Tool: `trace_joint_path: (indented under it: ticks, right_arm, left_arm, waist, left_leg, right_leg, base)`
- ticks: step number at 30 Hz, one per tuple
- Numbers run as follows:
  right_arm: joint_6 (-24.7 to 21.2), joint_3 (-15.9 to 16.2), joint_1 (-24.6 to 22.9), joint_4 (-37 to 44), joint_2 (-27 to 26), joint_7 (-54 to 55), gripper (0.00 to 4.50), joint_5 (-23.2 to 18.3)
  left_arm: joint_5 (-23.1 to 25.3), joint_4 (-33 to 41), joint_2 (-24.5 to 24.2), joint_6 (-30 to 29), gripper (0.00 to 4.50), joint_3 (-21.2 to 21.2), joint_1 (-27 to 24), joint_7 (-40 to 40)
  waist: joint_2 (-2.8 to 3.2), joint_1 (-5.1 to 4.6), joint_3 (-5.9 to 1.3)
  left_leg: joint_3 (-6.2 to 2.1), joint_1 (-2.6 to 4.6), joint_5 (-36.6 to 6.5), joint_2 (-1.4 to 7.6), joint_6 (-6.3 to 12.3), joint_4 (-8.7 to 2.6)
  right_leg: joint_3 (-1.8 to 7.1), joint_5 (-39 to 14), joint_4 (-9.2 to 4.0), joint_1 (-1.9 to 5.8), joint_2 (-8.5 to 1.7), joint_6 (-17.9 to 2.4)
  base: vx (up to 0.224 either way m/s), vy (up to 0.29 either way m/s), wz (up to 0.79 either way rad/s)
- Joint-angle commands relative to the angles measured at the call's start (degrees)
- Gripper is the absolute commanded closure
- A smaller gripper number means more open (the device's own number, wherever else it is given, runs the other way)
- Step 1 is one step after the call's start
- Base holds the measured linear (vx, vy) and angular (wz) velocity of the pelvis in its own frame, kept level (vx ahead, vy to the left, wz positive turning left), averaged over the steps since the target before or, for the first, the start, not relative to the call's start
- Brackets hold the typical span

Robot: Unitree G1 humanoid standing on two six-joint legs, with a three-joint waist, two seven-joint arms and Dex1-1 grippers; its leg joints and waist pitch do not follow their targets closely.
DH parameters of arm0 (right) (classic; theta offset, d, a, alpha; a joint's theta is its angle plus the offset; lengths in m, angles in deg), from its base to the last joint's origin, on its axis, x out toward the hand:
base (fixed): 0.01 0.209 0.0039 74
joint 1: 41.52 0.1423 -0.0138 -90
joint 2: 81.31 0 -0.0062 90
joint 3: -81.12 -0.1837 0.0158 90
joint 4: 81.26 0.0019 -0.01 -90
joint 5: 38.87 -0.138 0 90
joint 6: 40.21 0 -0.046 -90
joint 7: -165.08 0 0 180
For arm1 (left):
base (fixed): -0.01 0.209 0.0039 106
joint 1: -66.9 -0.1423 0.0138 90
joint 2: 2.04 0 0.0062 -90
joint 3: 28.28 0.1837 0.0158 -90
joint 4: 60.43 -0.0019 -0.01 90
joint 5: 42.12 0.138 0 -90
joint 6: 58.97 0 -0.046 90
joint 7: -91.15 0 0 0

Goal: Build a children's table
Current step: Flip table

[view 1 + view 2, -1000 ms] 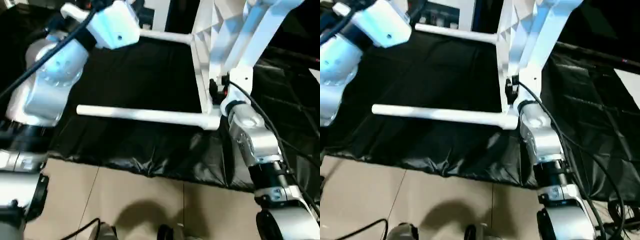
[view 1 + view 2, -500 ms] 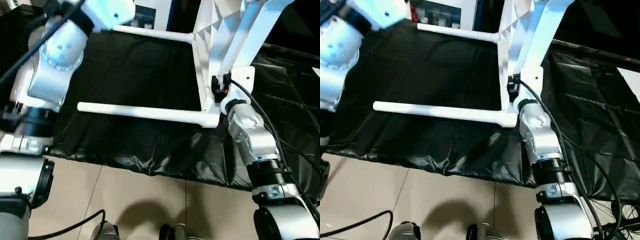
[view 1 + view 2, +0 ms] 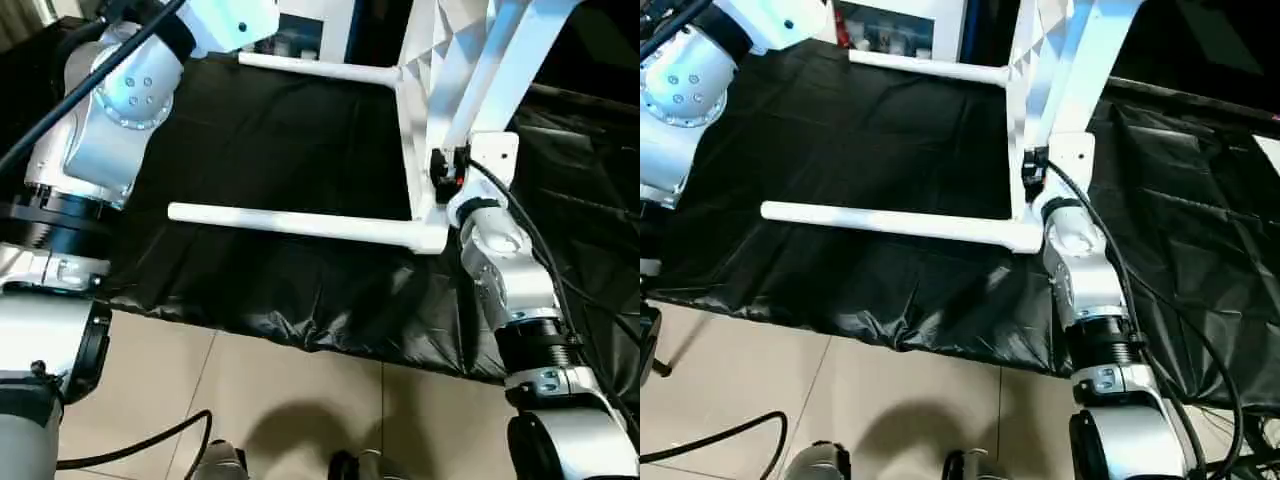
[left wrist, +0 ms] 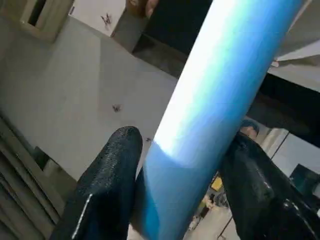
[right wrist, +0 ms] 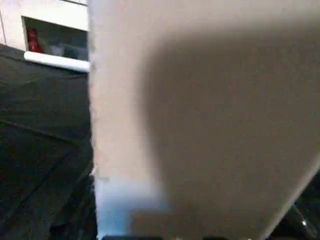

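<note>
The children's table stands on its side on a black cloth, its white top (image 3: 440,60) upright. Two white tube legs stick out to the left: a lower one (image 3: 300,224) lying along the cloth and an upper one (image 3: 320,70) behind it. In the left wrist view my left gripper (image 4: 184,140) is shut on a white tube leg (image 4: 215,85), one black finger (image 4: 115,175) on each side of it. My left forearm (image 3: 120,110) is raised at the upper left. My right gripper (image 3: 440,170) is at the top's near edge, just above the lower leg's socket; the white panel (image 5: 200,100) rises right in front of its camera.
The black cloth (image 3: 280,140) covers the work area and ends in a crumpled front edge. Beige floor tiles (image 3: 250,400) lie in front of it. A white cabinet with small items (image 3: 900,30) stands behind the table. Black cables run along both arms.
My left forearm has stayed at the upper left. The right arm has stayed at the table top's edge. The view has shifted slightly.
</note>
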Motion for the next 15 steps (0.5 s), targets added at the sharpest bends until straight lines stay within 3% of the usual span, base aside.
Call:
trace_joint_path:
  ticks: [1, 2, 3, 5, 7, 9, 10, 11, 12, 13, 14, 15]
  right_arm:
    - [4.36, 2.95, 1.99, 3.43, 3.26, -6.14, 2.49, 2.36]
    - [4.36, 2.95, 1.99, 3.43, 3.26, -6.14, 2.49, 2.36]
    - [5.13, 2.29, 2.91, 5.07, 6.23, -9.14, 2.49, 1.91]
    - [5.23, 2.12, 3.05, 5.29, 6.66, -9.57, 2.49, 1.81]
    - [4.83, 0.71, 6.26, 6.68, 13.09, -15.64, 2.49, 0.97]
    - [4.83, 0.67, 6.7, 6.7, 13.82, -16.35, 2.49, 0.98]
    - [5.17, 0.57, 9.89, 6.43, 18.92, -21.19, 2.5, 1.39]
    - [5.17, 0.57, 9.89, 6.43, 18.92, -21.19, 2.5, 1.39]
    - [5.51, 0.69, 10.98, 6.11, 20.54, -22.71, 2.5, 1.72]
    - [5.83, 0.48, 13.53, 5.06, 23.39, -24.7, 2.5, 2.0]
    - [5.83, 0.48, 13.53, 5.06, 23.39, -24.7, 2.5, 2.0]
    - [6.02, 0.32, 15.2, 4.3, 25.19, -25.91, 2.51, 2.07]
  left_arm:
    - [-4.58, -0.41, 1.17, -2.75, 2.2, -2.13, 0.87, -1.15]
    - [-4.58, -0.41, 1.17, -2.75, 2.21, -2.13, 0.87, -1.15]
    - [-8.55, 0.82, 1.81, -5.01, 2.22, -5.27, 0.35, -1.82]
    - [-9.08, 0.99, 1.91, -5.31, 2.25, -5.73, 0.25, -1.89]
    - [-14.11, 3.13, 2.75, -7.81, 2.25, -10.19, -1.8, -1.84]
    - [-14.61, 3.45, 2.85, -7.99, 2.25, -10.64, -2.12, -1.77]
    - [-18.37, 6.32, 3.81, -9.65, 2.26, -14.3, -4.89, -0.93]
    - [-18.37, 6.32, 3.81, -9.65, 2.26, -14.3, -4.89, -0.93]
    - [-19.66, 7.59, 4.26, -10.37, 2.26, -15.69, -6.07, -0.48]
    - [-22.33, 10.55, 5.51, -12.73, 2.26, -18.49, -9.38, 0.1]
    - [-22.33, 10.55, 5.51, -12.73, 2.26, -18.49, -9.38, 0.1]
    - [-23.99, 12.7, 6.43, -14.64, 2.28, -20.4, -11.61, 0.28]
  waist:
    - [1.56, 0.3, -6.26]
    - [1.47, 0.34, -6.31]
    - [1.4, 0.35, -6.35]
    - [1.31, 0.58, -6.41]
    - [1.3, 0.67, -6.62]
    - [1.51, 0.81, -6.62]
    - [1.54, 0.6, -6.66]
    - [1.37, 0.56, -6.65]
    - [1.56, 0.83, -6.6]
    - [0.82, 0.36, -6.66]
    - [0.87, 0.33, -6.59]
    - [1.19, 0.58, -6.56]
  left_leg:
    - [-0.5, 1.31, -7.73, 0.37, -3.17, -3.26]
    - [-0.47, 1.27, -7.39, 0.35, -2.97, -3.23]
    - [-0.37, 1.11, -6.71, 0.22, -2.44, -3.13]
    - [-0.24, 0.98, -5.47, 0.12, -1.36, -2.92]
    - [-0.12, 0.7, -4.24, -0.01, 0.07, -2.69]
    - [0.14, 0.5, -3.17, -0.14, 1.99, -2.47]
    - [0.14, 0.34, -2.91, -0.11, 2.41, -2.4]
    - [0.13, 0.24, -2.82, -0.12, 2.6, -2.37]
    - [0.3, 0.4, -3.16, -0.12, 3.23, -2.29]
    - [0.33, 0.33, -2.88, 0.15, 3.55, -2.29]
    - [0.16, 0.22, -2.96, 0.24, 3.38, -2.3]
    - [0.36, 0.51, -3.83, 0.26, 3.58, -2.17]
  right_leg:
    - [2.22, -2.1, -2.97, 4.44, -2.91, -9.85]
    - [2.21, -1.63, -2.96, 4.5, -2.89, -9.94]
    - [2.26, -0.58, -2.82, 4.69, -2.82, -10.3]
    - [2.31, 0.09, -2.71, 4.84, -2.82, -10.77]
    - [2.29, 0.7, -2.53, 5.32, -2.85, -11.47]
    - [2.37, 1.42, -2.64, 5.1, -2.77, -11.91]
    - [2.3, 1.01, -2.56, 5.27, -2.75, -12.03]
    - [2.22, 0.87, -2.55, 5.45, -2.72, -12.21]
    - [2.31, -0.14, -2.87, 5.09, -2.7, -12.03]
    - [2.19, -0.99, -2.82, 5.0, -2.68, -12.0]
    - [2.03, -1.69, -2.58, 5.22, -2.77, -12.2]
    - [2.16, -3.51, -2.96, 4.72, -2.76, -11.9]
  base:
    - [0.0, 0.0, 0.0]
    - [0.0, 0.0, 0.0]
    - [0.0, 0.0, 0.0]
    - [0.0, 0.0, 0.0]
    - [0.0, 0.0, 0.0]
    - [0.0, 0.0, 0.0]
    - [0.0, 0.0, 0.0]
    - [0.0, 0.0, 0.0]
    - [0.0, 0.0, 0.0]
    - [0.0, 0.0, 0.0]
    - [0.0, 0.0, 0.0]
    - [0.0, 0.0, 0.0]
